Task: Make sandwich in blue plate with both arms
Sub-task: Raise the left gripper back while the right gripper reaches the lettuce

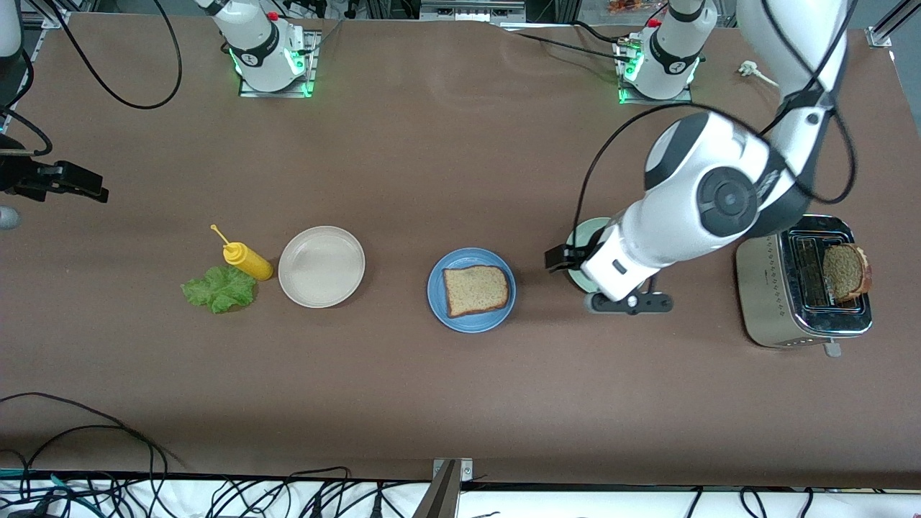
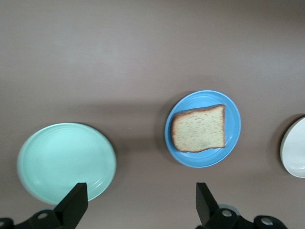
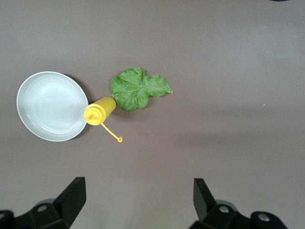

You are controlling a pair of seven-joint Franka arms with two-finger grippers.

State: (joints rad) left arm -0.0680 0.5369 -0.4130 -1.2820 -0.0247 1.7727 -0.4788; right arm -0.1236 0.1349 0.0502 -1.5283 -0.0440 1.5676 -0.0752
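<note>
On blue plate (image 1: 471, 290), bread slice (image 1: 475, 290), beside left gripper (image 2: 138, 207)

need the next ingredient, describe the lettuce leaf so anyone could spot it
Start at the beige plate toward the right arm's end of the table. Beside it lies a yellow squeeze bottle, and against that the lettuce leaf: flat, ruffled, the only green food.

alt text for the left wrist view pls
One brown bread slice lies on the blue plate, with an empty pale green plate beside it on the brown table. The left gripper hangs above, fingers open.
</note>
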